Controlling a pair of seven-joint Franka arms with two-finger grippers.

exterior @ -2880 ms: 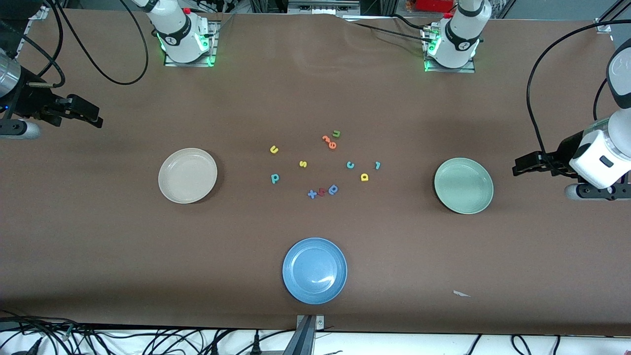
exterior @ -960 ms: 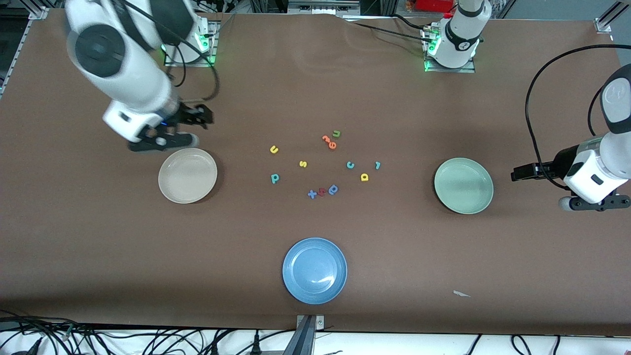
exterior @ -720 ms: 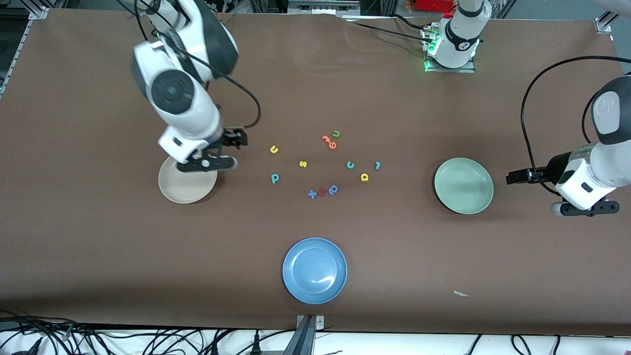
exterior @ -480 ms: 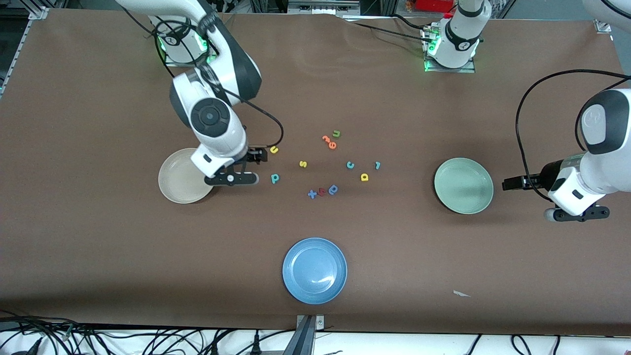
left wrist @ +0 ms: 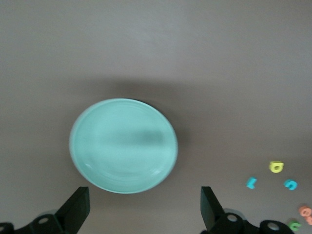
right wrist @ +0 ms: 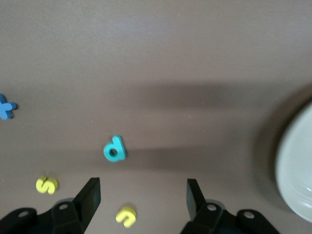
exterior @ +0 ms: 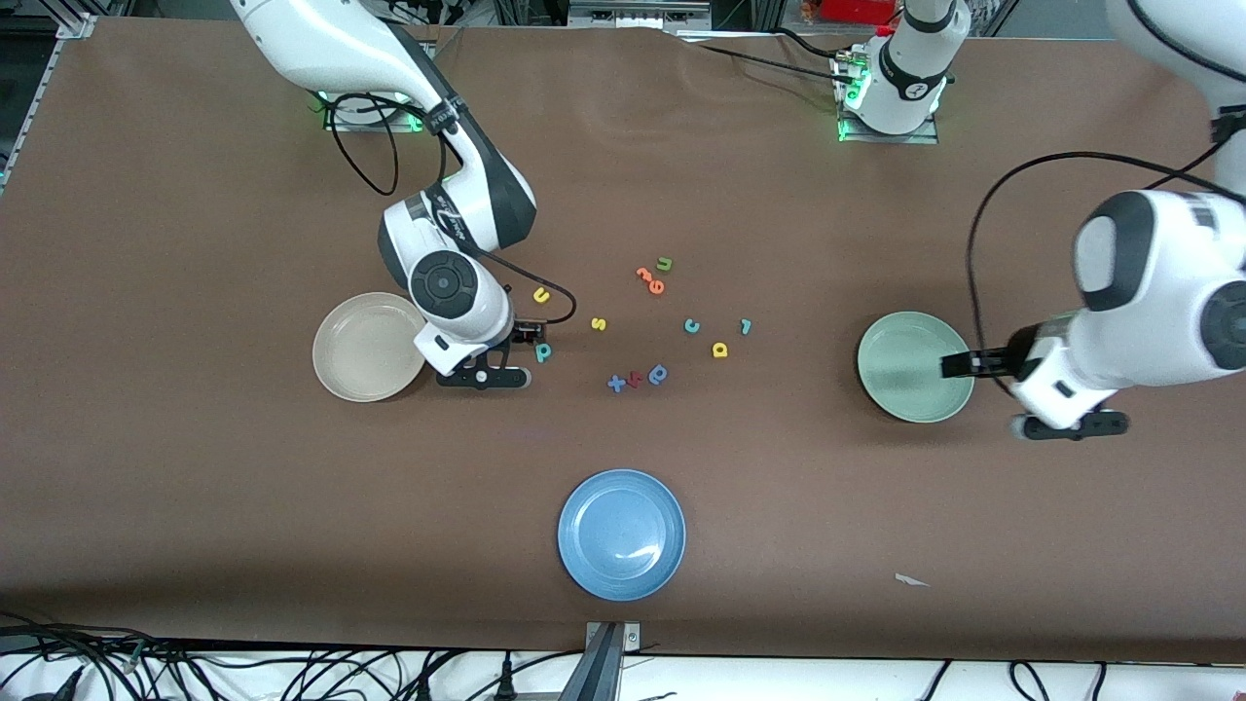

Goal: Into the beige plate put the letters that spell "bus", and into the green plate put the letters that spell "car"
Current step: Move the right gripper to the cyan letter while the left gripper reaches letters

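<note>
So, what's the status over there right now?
Right gripper at the teal b, jaws open, nothing held. Left gripper over the green plate, jaws open. No letter plated yet. Nothing in the way.

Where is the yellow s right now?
The yellow s lies mid-table in the front view, between the yellow u and the teal c.

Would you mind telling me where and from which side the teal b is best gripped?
Probably from straight above, with the fingers closing across its round bowl: the teal b lies flat on the table, clear of the yellow u and yellow s. The right gripper, open, is already beside it, near the beige plate.
</note>
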